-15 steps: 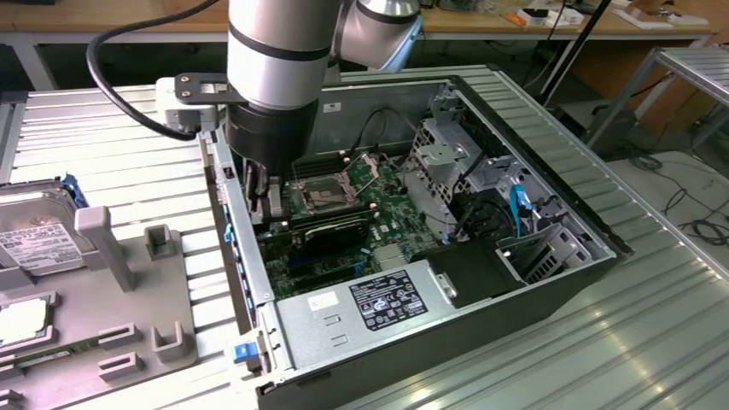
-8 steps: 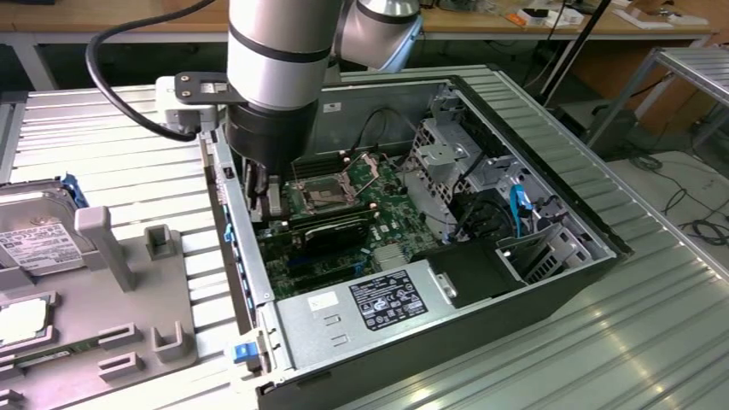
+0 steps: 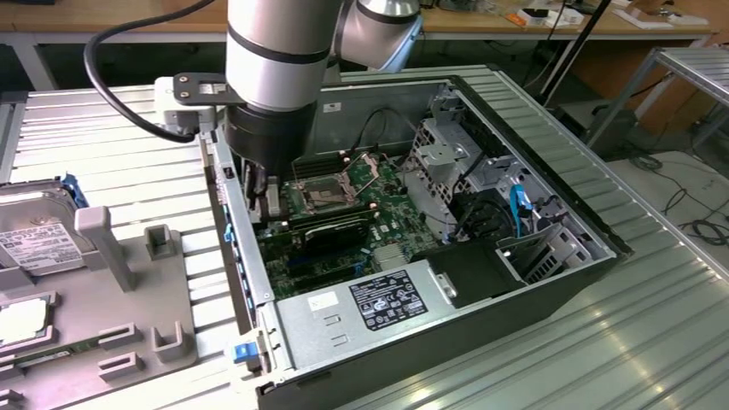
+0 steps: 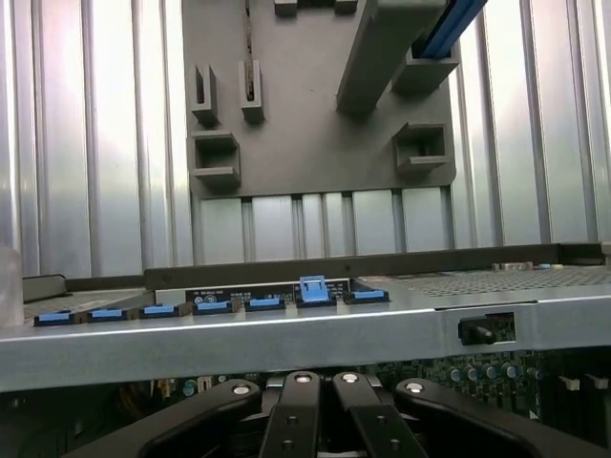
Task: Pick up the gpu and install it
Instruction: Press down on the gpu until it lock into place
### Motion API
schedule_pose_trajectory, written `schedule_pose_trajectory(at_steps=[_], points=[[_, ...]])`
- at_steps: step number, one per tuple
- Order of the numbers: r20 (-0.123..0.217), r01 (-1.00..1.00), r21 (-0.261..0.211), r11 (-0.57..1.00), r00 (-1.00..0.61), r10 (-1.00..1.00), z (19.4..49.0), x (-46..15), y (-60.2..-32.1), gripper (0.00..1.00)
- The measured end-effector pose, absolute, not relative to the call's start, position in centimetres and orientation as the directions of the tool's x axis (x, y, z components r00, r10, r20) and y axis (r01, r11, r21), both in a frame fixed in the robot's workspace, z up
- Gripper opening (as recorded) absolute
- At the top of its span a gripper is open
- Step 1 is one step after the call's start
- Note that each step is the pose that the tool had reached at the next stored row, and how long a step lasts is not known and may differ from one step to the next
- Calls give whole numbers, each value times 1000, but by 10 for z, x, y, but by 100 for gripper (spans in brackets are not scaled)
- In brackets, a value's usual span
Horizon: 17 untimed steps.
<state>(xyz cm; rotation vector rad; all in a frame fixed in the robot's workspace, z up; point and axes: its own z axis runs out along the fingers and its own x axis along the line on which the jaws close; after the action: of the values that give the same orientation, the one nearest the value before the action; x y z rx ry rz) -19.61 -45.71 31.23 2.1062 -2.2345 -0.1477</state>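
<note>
Silver-grey arm, black wrist cuff, black cable (looped), dark screw-studded claw.

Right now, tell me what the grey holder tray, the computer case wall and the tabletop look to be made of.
Grey holder tray: probably plastic, matte and uniformly grey, with chunky moulded slots.
Computer case wall: apparently bare sheet metal, silver-grey, thin, with a soft sheen.
Tabletop: likely ribbed metal, bright and reflective along its ridges.

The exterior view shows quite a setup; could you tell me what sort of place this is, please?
Probably a robotics lab or workshop bench for PC assembly: an open computer case lies on a ribbed metal table, a grey parts fixture beside it, and cluttered wooden workbenches behind.
</note>
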Motion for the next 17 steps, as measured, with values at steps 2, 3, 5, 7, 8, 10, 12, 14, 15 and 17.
schedule_pose_trajectory(at_steps=[2,3,5,7,8,10,12,14,15,17], points=[[-17,-992,114,58,-60,-998,309,-197,-457,11],[-17,-992,114,58,-60,-998,309,-197,-457,11],[-16,-992,114,58,-60,-998,308,-197,-457,11],[-16,-992,114,58,-60,-998,308,-197,-457,11],[-17,-992,113,58,-60,-998,307,-197,-457,11],[-17,-992,113,58,-60,-998,307,-197,-457,11],[-17,-992,114,58,-60,-998,307,-197,-457,11],[-17,-992,113,58,-60,-998,307,-197,-457,11],[-17,-992,114,58,-60,-998,306,-197,-457,11],[-16,-992,114,58,-60,-998,304,-197,-457,11]])
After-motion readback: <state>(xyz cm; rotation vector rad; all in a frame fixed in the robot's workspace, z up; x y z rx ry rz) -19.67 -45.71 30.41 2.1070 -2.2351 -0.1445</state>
